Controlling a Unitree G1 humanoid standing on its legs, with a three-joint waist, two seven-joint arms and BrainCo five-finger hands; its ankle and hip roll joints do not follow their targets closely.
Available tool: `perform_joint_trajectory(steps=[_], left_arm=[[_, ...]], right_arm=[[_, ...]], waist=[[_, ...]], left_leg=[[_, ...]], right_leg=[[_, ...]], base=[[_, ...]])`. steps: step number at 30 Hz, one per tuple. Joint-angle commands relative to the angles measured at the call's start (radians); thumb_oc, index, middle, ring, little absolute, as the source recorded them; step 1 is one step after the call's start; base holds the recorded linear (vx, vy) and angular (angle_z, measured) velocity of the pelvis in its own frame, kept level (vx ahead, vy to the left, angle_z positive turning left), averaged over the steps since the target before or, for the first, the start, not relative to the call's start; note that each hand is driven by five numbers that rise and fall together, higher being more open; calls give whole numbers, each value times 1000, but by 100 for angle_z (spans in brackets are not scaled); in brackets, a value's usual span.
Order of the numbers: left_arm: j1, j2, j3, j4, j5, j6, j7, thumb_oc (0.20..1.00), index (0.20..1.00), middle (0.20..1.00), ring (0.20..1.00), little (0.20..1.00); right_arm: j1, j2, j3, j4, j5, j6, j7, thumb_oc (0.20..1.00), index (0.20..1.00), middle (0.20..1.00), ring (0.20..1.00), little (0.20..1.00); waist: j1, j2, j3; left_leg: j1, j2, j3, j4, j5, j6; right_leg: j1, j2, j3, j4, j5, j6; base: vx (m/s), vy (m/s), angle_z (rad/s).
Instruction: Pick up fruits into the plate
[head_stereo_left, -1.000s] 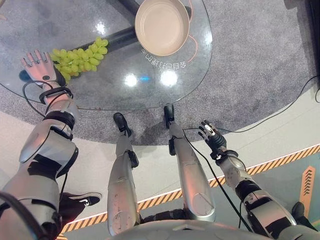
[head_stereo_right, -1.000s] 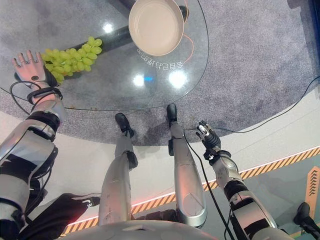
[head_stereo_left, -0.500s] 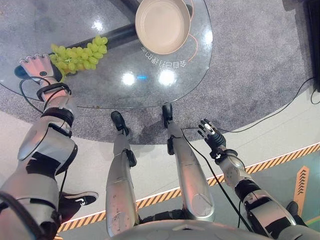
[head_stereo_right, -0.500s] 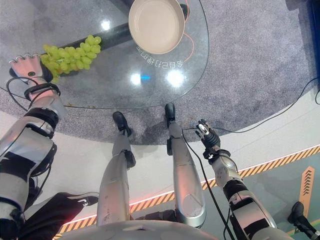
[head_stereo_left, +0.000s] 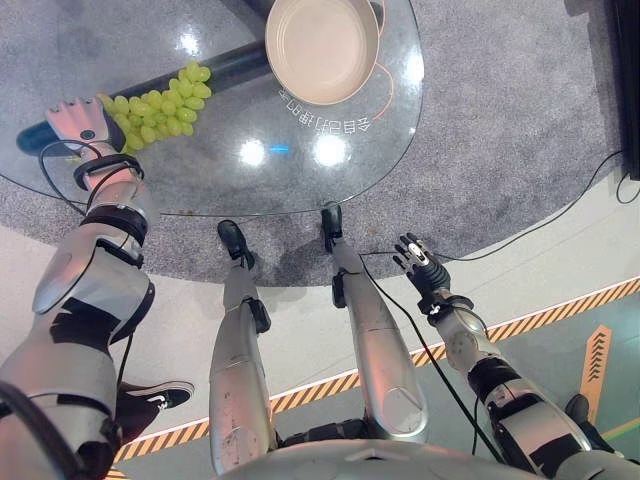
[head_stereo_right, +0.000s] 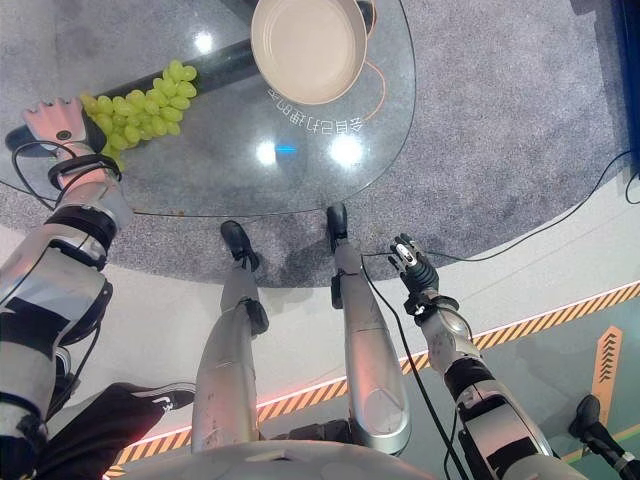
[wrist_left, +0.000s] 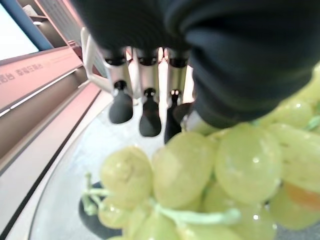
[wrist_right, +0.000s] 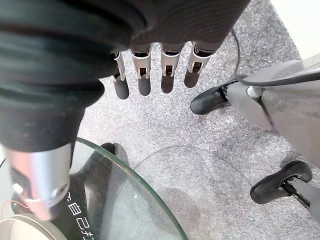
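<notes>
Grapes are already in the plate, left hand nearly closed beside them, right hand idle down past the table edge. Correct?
Not quite. The grapes lie on the glass table, apart from the plate, which holds nothing; the left eye view shows it. The rest stands: the left hand is nearly closed beside them, and the right hand hangs idle below the table edge.

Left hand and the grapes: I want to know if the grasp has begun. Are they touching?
Cannot tell. In the left wrist view the left hand has curled fingers just above the grapes, but no contact or gap shows plainly; the eye views show them side by side.
</notes>
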Motion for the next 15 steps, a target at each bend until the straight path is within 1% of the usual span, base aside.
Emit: perform_joint_trajectory(steps=[1, 15], left_arm=[[-25, 12, 3, 12, 16, -1, -4, 1000, 1000, 1000, 1000, 1000], [-29, -6, -17, 2, 21, -21, -22, 1000, 1000, 1000, 1000, 1000]], right_arm=[[43, 25, 11, -49, 26, -33, 1, 1000, 1000, 1000, 1000, 1000], [38, 24, 11, -53, 23, -28, -4, 1000, 1000, 1000, 1000, 1000]], waist=[[4, -47, 15], [0, -38, 15]], left_leg=[[22, -47, 0, 72, -121, -18], [27, -48, 5, 70, -118, -21]], right_leg=[[14, 97, 3, -13, 30, -27], [13, 96, 6, -10, 29, -27]], base=[[0, 0, 0], [0, 0, 0]])
